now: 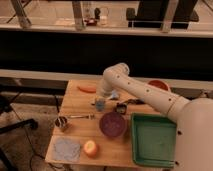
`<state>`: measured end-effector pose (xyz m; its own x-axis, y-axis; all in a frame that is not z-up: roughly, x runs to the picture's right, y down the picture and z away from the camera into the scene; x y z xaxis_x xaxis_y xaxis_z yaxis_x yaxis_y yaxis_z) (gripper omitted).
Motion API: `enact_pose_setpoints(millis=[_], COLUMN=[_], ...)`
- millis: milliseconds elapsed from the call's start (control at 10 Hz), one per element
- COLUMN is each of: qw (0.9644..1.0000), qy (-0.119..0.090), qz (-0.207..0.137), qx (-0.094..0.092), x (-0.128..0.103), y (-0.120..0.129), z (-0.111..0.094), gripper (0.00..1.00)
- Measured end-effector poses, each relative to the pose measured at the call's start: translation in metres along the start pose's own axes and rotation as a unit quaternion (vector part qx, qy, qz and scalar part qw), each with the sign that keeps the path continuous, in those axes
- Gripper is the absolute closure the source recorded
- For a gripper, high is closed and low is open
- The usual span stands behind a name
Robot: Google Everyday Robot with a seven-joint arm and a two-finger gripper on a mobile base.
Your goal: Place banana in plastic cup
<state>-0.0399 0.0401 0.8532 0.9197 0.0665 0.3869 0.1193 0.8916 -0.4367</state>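
gripper [100, 104] low over wooden table [75, 106], grip state unclear, near round purple bowl [112, 125] and rectangular green tray [153, 141]

Purple bowl [112, 124]; green tray [153, 141]

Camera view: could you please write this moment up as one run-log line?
gripper low over wooden table, near purple bowl | green tray beside bowl | task status: cannot tell
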Motion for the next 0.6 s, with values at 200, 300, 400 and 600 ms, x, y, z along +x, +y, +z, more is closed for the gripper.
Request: enact_pose_setpoints(millis=[200,300,400,600], qw=[1.0000,1.0000,1.0000,0.9999], qy=[-0.003,-0.004,-0.006,-0.009], qz=[-0.003,-0.004,-0.004,-0.007], qx=[0.004,0.004,0.005,0.004], x=[-0.0073,-0.0085,-0.0113,-0.0154], y=[-0.0024,-0.0029,-0.0036,-0.0042], z=[-0.0019,-0.0027,-0.0031,-0.0026], gripper=[0.21,0.20,0.20,0.20])
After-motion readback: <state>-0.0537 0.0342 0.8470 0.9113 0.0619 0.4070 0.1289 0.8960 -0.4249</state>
